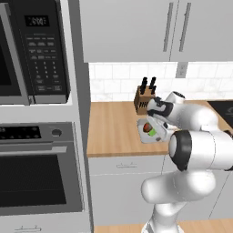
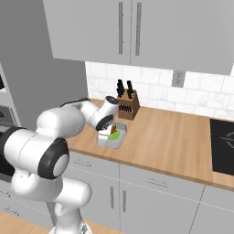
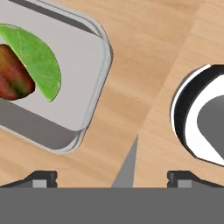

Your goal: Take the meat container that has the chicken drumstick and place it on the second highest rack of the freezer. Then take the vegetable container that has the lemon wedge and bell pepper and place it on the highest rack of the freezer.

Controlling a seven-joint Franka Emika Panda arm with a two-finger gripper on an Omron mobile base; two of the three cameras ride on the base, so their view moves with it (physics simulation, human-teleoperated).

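Gripper: the gripper [image 3: 112, 177] hung low over the wooden counter [image 3: 144, 65], jaws spread wide with nothing between them; in the hand view bare wood and a grey sliver showed between the two tips.
Vegetable container: the grey tray [image 3: 89, 83] sat on the counter at about ten o'clock from the gripper in the hand view, near but not touching the fingers.
Contents: the lemon wedge [image 3: 37, 59], bright green, lay against the dark red bell pepper [image 3: 13, 78] inside the tray.
Seen from the base: in the left base view the tray [image 1: 144, 137] lay just at the hand, close to the counter's front edge, with the knife block [image 1: 143, 101] at about twelve o'clock from it.
Meat container: no tray with a drumstick was in sight, so whether the first half was finished could not be told from these pictures.
Freezer: its racks were out of sight here.
Progress: judging by the arm's position, the second half was under way, at the approach stage.
Left to do: line the jaws up over the tray's rim, grip, lift, and carry it to the highest rack.
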